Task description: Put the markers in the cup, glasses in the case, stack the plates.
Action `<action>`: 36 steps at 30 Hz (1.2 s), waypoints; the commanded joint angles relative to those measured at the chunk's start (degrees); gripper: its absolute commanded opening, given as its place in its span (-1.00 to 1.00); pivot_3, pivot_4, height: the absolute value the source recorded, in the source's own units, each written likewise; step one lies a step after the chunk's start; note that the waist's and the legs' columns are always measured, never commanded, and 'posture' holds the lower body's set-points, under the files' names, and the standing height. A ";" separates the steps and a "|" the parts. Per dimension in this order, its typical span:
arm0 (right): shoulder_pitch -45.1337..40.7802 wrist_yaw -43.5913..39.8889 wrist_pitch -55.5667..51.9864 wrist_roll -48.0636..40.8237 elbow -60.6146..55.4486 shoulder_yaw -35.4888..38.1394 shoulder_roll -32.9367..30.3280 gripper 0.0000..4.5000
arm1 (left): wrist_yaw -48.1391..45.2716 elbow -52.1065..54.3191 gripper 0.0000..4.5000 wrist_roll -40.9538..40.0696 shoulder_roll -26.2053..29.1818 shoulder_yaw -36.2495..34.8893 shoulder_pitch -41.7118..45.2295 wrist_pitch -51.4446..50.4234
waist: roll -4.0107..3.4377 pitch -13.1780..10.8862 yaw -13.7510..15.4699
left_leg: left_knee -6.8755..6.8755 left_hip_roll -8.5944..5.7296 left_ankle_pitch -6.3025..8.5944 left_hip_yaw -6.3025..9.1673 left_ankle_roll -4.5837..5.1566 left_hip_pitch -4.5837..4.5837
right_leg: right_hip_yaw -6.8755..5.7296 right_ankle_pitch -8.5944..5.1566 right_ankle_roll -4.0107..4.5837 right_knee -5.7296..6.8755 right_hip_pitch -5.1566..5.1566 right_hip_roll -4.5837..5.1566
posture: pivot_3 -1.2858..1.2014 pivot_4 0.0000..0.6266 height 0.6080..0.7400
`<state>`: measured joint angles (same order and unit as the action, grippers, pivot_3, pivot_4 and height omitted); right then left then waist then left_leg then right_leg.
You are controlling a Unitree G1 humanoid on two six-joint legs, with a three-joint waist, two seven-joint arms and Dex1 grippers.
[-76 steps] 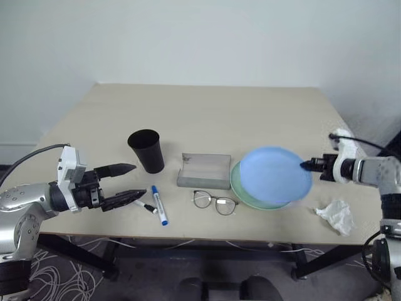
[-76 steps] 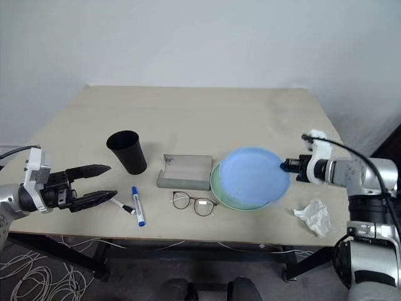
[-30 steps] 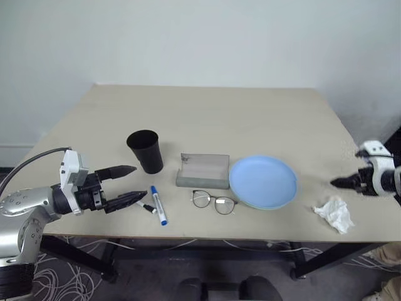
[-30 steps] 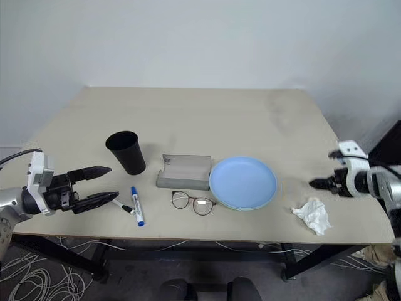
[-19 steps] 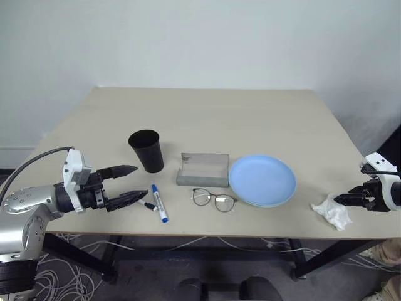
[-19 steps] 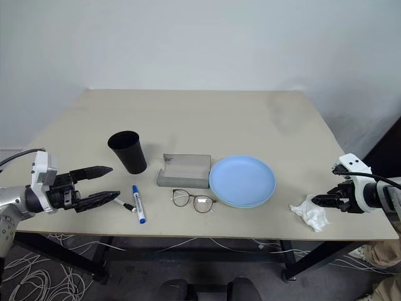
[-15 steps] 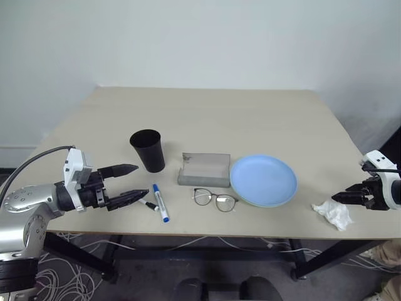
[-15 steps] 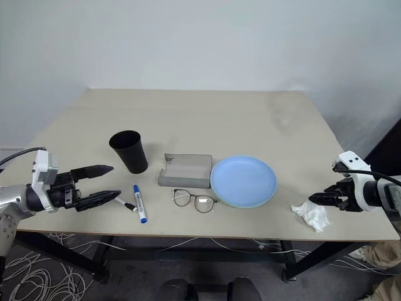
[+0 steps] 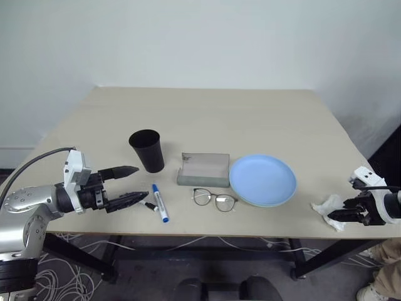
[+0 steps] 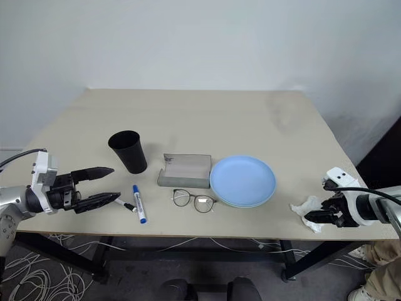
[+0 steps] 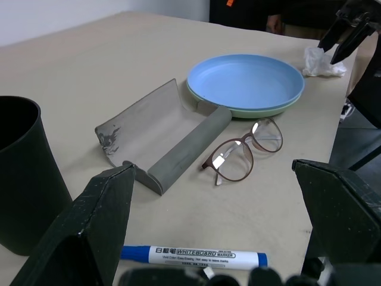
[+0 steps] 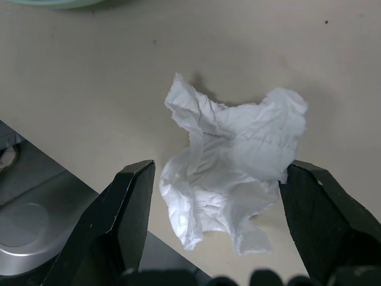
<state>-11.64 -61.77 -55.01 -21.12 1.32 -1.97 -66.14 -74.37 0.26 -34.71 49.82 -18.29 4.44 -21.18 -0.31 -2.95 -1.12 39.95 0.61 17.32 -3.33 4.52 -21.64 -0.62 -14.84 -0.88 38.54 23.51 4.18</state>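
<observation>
Plates (image 9: 263, 180) now stacked; right gripper (image 12: 221, 275), open, is descending over the crumpled tissue (image 12: 232, 164); left gripper (image 9: 128, 183) is waiting open beside the markers (image 9: 159, 204).

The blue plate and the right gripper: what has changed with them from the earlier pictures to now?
The right gripper let go of the blue plate, which now lies stacked on the green plate. It then drew back toward the table's near right edge and now hangs open over the crumpled tissue. The left gripper, markers, cup, glasses and case stayed as they were.
</observation>
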 commanded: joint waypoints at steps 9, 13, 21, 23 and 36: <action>0.18 0.88 5.06 3.98 -4.04 -3.27 0.02 -0.95 | -0.25 0.32 1.00 -0.45 1.23 -1.72 1.22 0.48 | 0.00 0.00 0.01 | 0.00 -0.01 0.01 0.00 -0.02 -0.02 | -0.03 0.00 0.00 -0.01 0.00 0.10 | 0.03 -1.00 0.96; -5.18 1.21 5.58 3.86 -1.74 -1.60 0.42 -0.99 | -0.42 0.14 1.00 -0.59 1.60 -2.01 1.50 0.30 | -0.02 -0.01 -0.09 | 0.00 -0.01 0.01 0.00 -0.03 -0.01 | -0.02 0.01 0.02 0.00 0.02 0.10 | 0.03 -1.00 0.96; -23.38 -2.29 7.16 1.05 2.77 0.55 2.00 -0.99 | -0.91 -0.74 1.00 -0.54 2.33 -1.70 2.23 0.30 | -0.08 -0.02 -0.01 | -0.03 -0.01 0.01 -0.03 -0.05 -0.07 | -0.04 0.04 0.07 0.00 0.14 0.09 | 0.03 -1.00 0.96; -25.53 -2.64 6.02 0.00 1.33 -0.07 3.95 -0.99 | -0.94 -0.73 1.00 -0.42 2.32 -1.49 2.40 0.32 | -0.01 0.01 -0.02 | -0.05 0.00 0.01 0.01 -0.04 -0.09 | -0.07 0.04 0.07 -0.02 0.19 0.09 | 0.03 -1.00 0.96; -24.72 5.29 5.62 5.20 -2.66 -9.77 17.52 -0.99 | -0.06 1.28 1.00 0.35 1.37 -0.34 1.18 0.45 | 0.04 0.05 0.01 | 0.06 -0.15 -0.28 0.03 -0.37 -1.03 | -0.09 0.16 0.20 0.11 0.97 0.31 | 0.03 -1.00 0.96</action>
<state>-35.18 -57.27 -50.31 -17.19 -1.27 -12.50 -48.30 -74.70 -0.06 -34.25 50.86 -18.07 5.40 -21.22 -0.26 -2.90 -1.11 40.01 0.46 17.04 -3.30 4.15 -22.67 -0.72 -14.69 -0.68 38.64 24.47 4.49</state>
